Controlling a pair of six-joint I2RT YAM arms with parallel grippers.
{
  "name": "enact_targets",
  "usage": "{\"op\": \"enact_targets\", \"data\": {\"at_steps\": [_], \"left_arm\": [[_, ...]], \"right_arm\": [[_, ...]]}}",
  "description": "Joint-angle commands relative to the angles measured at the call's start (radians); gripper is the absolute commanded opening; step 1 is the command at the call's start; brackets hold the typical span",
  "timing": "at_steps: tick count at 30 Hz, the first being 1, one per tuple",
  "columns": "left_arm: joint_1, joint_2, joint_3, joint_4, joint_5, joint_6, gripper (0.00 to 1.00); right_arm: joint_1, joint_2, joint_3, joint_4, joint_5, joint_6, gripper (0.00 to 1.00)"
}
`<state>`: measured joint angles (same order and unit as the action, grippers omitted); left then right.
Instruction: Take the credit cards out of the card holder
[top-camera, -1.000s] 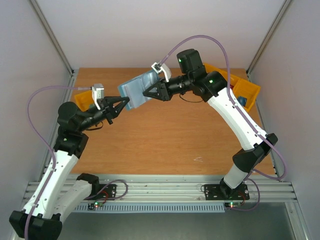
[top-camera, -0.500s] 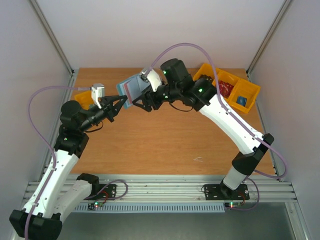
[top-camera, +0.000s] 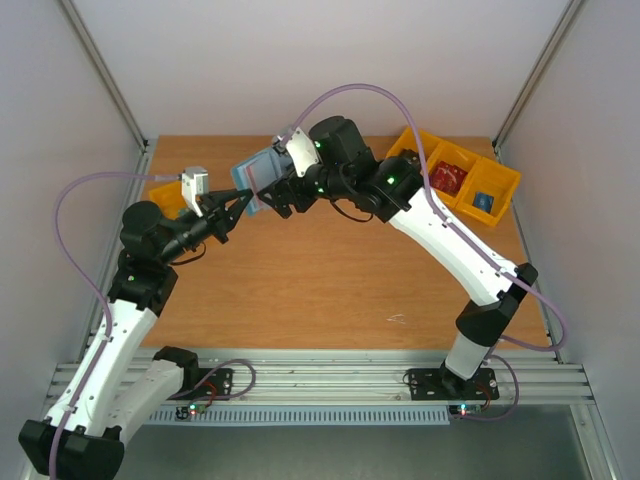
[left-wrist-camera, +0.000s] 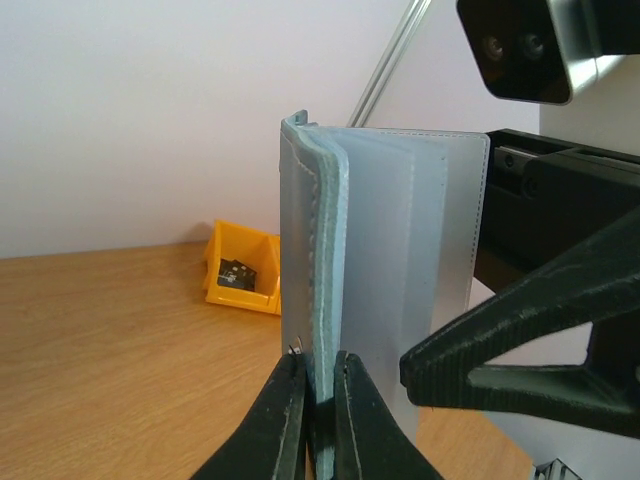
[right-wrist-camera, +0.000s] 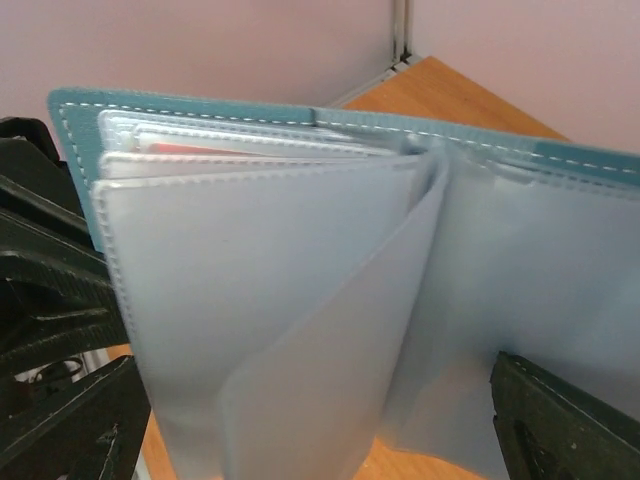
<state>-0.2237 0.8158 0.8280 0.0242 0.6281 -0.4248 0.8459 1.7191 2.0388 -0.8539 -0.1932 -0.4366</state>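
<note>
The teal-blue card holder (top-camera: 257, 173) hangs upright above the table's back left part. My left gripper (top-camera: 243, 205) is shut on the lower edge of its cover (left-wrist-camera: 322, 300). In the right wrist view the holder (right-wrist-camera: 300, 300) is spread, with clear plastic sleeves fanned out. A thin reddish strip of a credit card (right-wrist-camera: 205, 148) shows in a sleeve near the top; other cards are hidden. My right gripper (top-camera: 279, 197) is open, one finger on either side of the sleeves (right-wrist-camera: 75, 425), and holds nothing.
Yellow bins (top-camera: 498, 176) at the back right hold a red lumpy thing (top-camera: 447, 178) and a small blue item (top-camera: 485, 198). Another yellow bin (top-camera: 164, 194) sits at the back left; the bin (left-wrist-camera: 243, 268) with dark contents seen behind the holder is one of those at the back right.
My right gripper has let go of the holder's right flap, opened wide and shifted left toward the left gripper. The holder has swung less spread and more upright. The left gripper has stayed shut.
</note>
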Motion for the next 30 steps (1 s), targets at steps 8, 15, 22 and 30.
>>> {"op": "enact_targets", "data": {"at_steps": [8, 15, 22, 30], "left_arm": [[0.001, -0.022, -0.008, 0.039, -0.020, 0.014, 0.00], [0.001, -0.028, -0.016, 0.050, -0.015, 0.008, 0.00], [0.001, -0.040, -0.025, 0.062, -0.005, 0.000, 0.00], [0.001, -0.040, -0.029, 0.094, 0.054, -0.017, 0.00]], "right_arm": [[0.032, 0.031, 0.054, -0.012, 0.182, 0.014, 0.89], [0.003, -0.013, 0.012, -0.010, 0.204, 0.009, 0.79], [-0.073, -0.079, -0.083, 0.036, 0.026, 0.052, 0.52], [-0.169, -0.113, -0.137, 0.050, -0.193, 0.094, 0.26]]}}
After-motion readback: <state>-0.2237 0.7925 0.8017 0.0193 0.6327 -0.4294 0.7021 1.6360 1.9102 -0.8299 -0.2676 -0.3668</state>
